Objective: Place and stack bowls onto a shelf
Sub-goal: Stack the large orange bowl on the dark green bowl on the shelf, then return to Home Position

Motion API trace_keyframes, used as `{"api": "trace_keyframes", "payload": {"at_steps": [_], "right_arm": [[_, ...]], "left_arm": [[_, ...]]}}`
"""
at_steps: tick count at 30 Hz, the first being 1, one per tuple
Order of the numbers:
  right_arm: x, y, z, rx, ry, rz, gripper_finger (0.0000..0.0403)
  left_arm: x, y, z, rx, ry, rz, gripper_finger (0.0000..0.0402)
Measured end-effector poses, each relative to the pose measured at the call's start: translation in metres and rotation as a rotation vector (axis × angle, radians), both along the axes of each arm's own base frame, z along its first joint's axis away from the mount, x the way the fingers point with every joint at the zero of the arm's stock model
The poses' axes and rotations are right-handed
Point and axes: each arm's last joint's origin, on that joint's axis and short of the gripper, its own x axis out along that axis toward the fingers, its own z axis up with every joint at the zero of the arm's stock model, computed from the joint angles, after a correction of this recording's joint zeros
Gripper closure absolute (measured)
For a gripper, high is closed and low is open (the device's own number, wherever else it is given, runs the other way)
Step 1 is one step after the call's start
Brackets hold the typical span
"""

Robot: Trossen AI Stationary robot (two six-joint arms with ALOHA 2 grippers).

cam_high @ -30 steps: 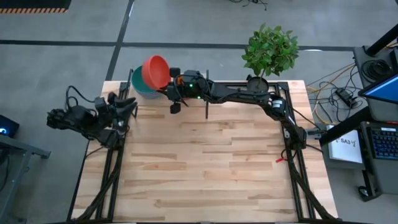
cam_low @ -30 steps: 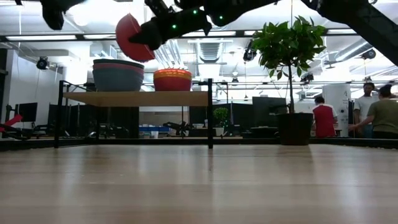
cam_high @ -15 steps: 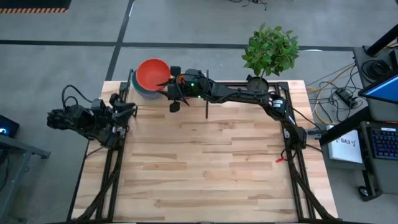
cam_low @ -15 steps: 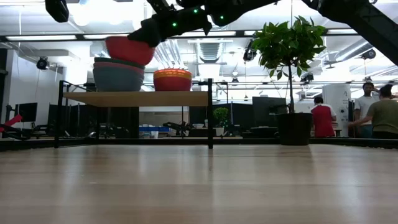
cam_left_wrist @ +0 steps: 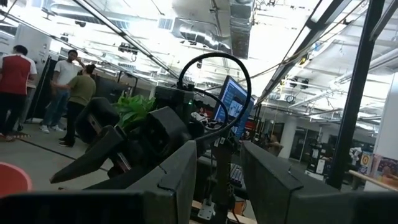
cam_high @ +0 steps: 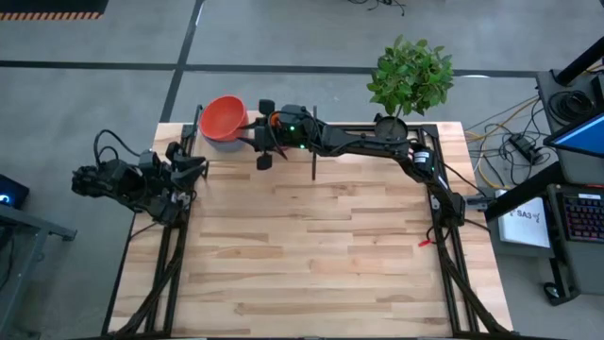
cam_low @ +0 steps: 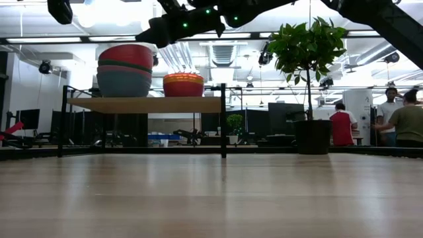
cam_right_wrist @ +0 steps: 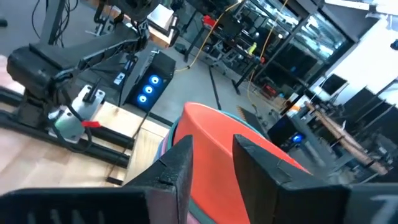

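Observation:
The red bowl (cam_high: 224, 117) sits tilted on top of the stack of larger bowls (cam_low: 124, 80), at the left end of the shelf (cam_low: 145, 104). A second stack of smaller bowls, orange on top (cam_low: 184, 84), stands at the shelf's right end. My right gripper (cam_right_wrist: 211, 146) is open just above the red bowl's rim on its right side (cam_low: 142, 36). I see no touch between them. My left gripper (cam_left_wrist: 217, 162) waits open at the table's left edge (cam_high: 193, 162), with nothing between its fingers.
A potted plant (cam_high: 411, 76) stands at the table's far right, to the right of the shelf (cam_low: 312, 135). The shelf's black upright (cam_high: 313, 161) stands beside my right arm. People (cam_low: 344, 125) are in the room beyond the table.
My right gripper has turned the red bowl from tipped on its side to less tilted over the large-bowl stack and let it go. The bowl has dropped onto the stack and now sits tilted on top. The gripper has stayed just above it.

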Motion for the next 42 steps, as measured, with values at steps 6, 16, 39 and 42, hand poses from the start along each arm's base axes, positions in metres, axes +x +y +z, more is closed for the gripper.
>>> {"api": "trace_keyframes", "payload": {"at_steps": [6, 16, 39, 42], "right_arm": [[0.003, -0.013, -0.003, 0.117, -0.094, -0.023, 0.0332], [0.016, -0.027, -0.026, 0.256, -0.234, -0.033, 0.0393], [0.002, 0.005, 0.004, 0.283, -0.111, 0.111, 0.0394], [-0.011, 0.017, 0.013, 0.332, -0.066, 0.246, 0.0394]], "left_arm": [[0.001, 0.0, -0.002, 0.017, 0.01, 0.007, 0.0293], [0.001, 0.0, -0.003, 0.036, 0.018, 0.015, 0.0293], [0.004, -0.001, -0.01, 0.088, 0.095, 0.034, 0.0293], [0.005, -0.001, -0.012, 0.093, 0.12, 0.032, 0.0293]]}}
